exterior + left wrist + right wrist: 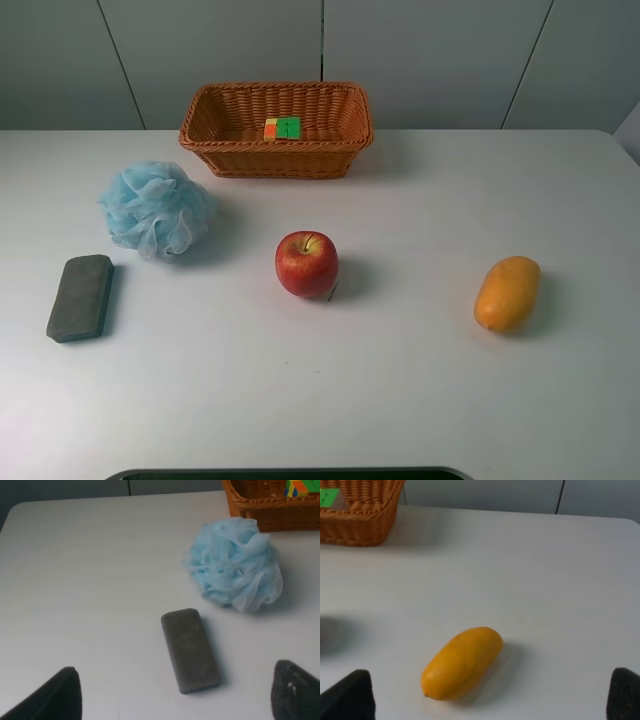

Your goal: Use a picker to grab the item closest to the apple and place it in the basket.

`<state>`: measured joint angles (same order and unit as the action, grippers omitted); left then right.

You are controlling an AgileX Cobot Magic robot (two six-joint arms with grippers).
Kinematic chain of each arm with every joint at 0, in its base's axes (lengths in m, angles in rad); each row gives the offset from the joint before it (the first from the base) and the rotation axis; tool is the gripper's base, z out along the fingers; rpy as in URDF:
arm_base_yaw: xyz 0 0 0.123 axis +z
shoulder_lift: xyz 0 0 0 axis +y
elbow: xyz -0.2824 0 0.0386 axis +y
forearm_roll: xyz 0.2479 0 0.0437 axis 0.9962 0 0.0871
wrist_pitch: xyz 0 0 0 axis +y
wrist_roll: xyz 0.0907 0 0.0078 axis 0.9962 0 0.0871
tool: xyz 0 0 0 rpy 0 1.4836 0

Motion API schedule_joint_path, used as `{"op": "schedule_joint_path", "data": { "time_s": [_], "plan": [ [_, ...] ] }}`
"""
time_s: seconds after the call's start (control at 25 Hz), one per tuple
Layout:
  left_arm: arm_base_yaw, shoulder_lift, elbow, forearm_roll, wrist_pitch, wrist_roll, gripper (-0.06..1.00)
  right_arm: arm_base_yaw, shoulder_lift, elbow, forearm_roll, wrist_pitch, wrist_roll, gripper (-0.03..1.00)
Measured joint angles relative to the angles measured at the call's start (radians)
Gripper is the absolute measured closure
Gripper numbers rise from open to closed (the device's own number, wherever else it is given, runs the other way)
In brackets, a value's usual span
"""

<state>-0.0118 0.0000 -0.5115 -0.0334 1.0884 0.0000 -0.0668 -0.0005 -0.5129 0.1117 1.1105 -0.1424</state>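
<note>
dark grey jaws, matte, rounded tips

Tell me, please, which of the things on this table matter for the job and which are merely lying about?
Job:
- apple, the reference
- blue bath pouf, seemingly nearest the apple
- wicker basket, the destination

Lying about:
- mango
- grey eraser block
- puzzle cube, already in the basket

No readable text, label, brand, number or sign appears in any view. The only patterned surface is the small cube (pixel 282 128) in the basket (pixel 275 160), which shows plain orange, yellow and green squares without lettering. The apple (pixel 306 264), the mango (pixel 507 292), the blue bath pouf (pixel 155 209) and the dark grey block (pixel 80 297) carry no markings.
</note>
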Motion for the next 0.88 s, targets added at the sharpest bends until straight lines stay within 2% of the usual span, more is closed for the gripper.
{"op": "schedule_joint_path", "data": {
  "time_s": [0.2,0.88],
  "plan": [
    [0.000,0.000,0.000,0.002,0.000,0.000,0.22,-0.002,0.000,0.000,-0.026,-0.011,0.056,0.27],
    [0.000,0.000,0.000,0.004,0.000,0.000,0.22,-0.002,0.000,0.000,-0.026,-0.013,0.064,0.27]
  ]
}}
